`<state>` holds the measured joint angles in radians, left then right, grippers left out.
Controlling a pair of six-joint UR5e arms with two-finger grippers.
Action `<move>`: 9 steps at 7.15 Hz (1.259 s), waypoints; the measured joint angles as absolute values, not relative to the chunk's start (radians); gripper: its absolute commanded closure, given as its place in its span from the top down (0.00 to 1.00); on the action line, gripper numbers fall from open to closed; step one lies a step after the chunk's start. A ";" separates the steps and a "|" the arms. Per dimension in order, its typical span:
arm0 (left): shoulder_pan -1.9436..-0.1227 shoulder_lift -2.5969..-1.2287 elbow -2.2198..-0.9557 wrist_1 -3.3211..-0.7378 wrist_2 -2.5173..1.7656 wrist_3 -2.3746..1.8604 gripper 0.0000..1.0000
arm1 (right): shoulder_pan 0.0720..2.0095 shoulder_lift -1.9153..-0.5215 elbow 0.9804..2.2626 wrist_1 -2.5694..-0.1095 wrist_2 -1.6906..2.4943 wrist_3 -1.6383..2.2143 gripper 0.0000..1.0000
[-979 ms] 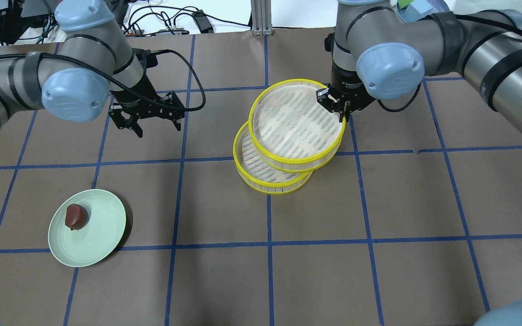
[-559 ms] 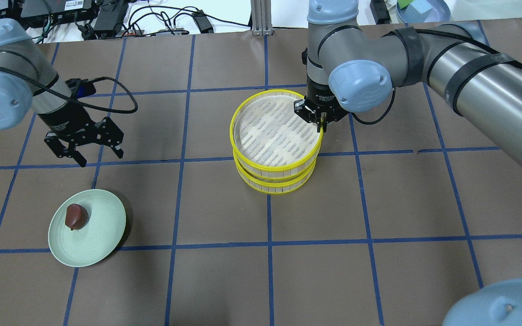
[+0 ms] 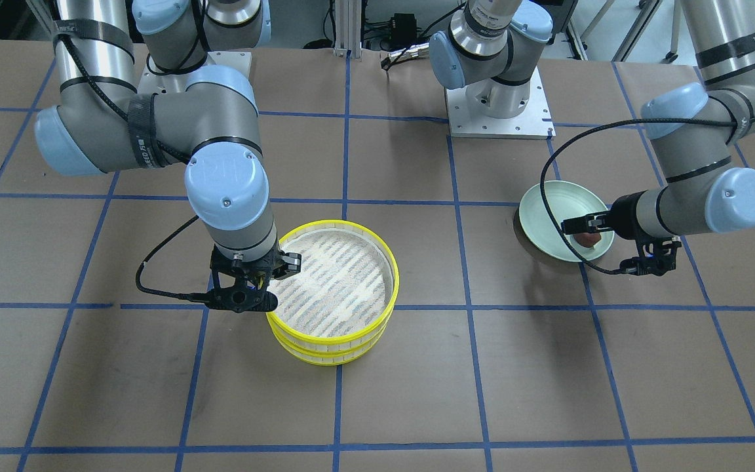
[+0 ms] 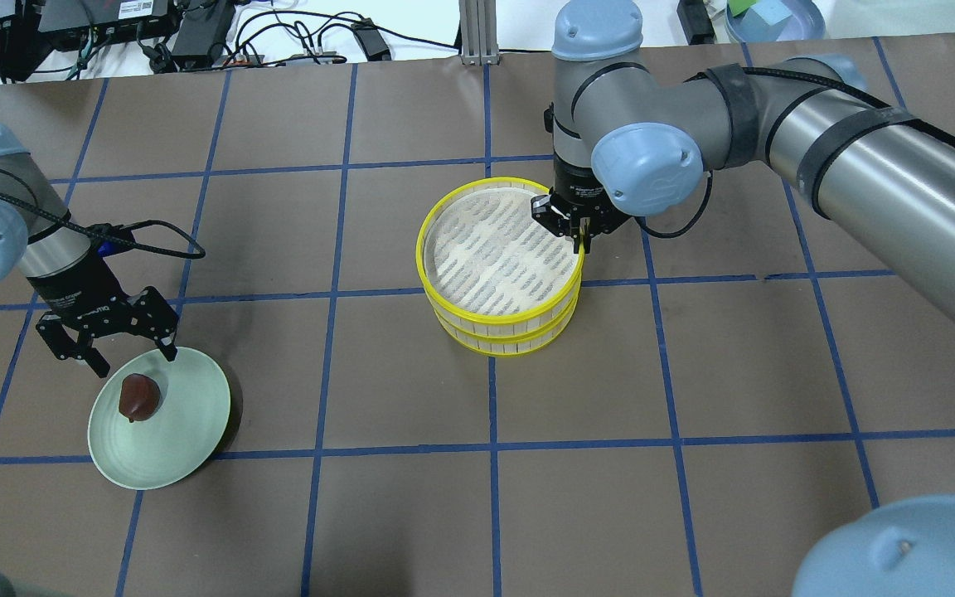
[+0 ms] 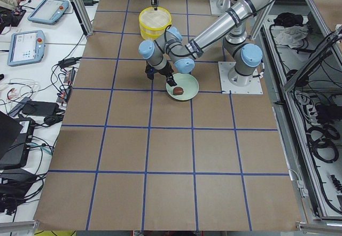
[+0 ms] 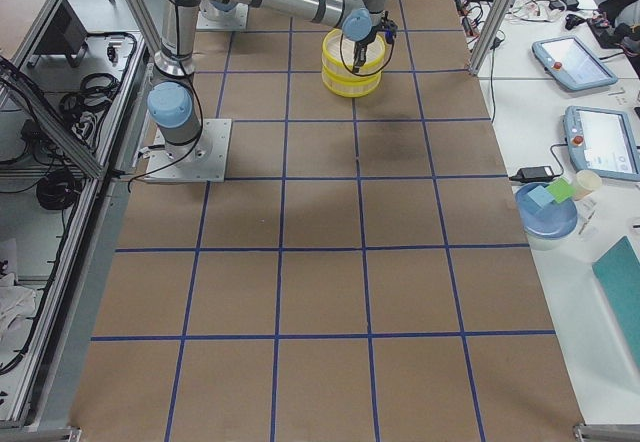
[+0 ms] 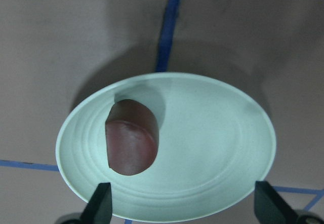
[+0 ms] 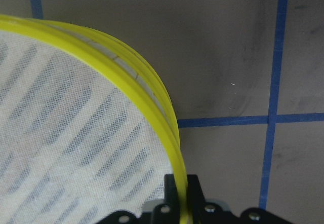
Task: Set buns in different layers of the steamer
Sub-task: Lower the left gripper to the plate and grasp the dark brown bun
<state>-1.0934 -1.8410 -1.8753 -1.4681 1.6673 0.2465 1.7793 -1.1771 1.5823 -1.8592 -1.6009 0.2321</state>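
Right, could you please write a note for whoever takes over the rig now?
Right gripper: shut on the top steamer layer's rim; that layer is still being lowered onto the lower layer.
Left gripper: open, over the green plate, near the reddish-brown bun lying on it.
Done: layers nearly stacked; no other bun shows.
Left: grasp the bun, put it in the top layer.

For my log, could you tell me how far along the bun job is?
Done: top tray nearly stacked on bottom tray, right gripper clamped on its rim. In hand: open left gripper hovers over plate holding brown bun. Left: bun into top tray. No white bun visible.
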 measured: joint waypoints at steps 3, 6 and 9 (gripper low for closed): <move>-1.063 -1.905 -1.878 -1.423 1.677 0.248 0.99 | 1.779 -1.164 1.583 -1.869 -1.604 0.228 0.00; -1.060 -1.946 -1.886 -1.415 1.690 0.248 0.13 | 1.779 -1.165 1.580 -1.891 -1.612 0.227 0.00; -1.059 -1.953 -1.888 -1.453 1.709 0.251 0.00 | 1.778 -1.166 1.582 -1.901 -1.615 0.226 0.02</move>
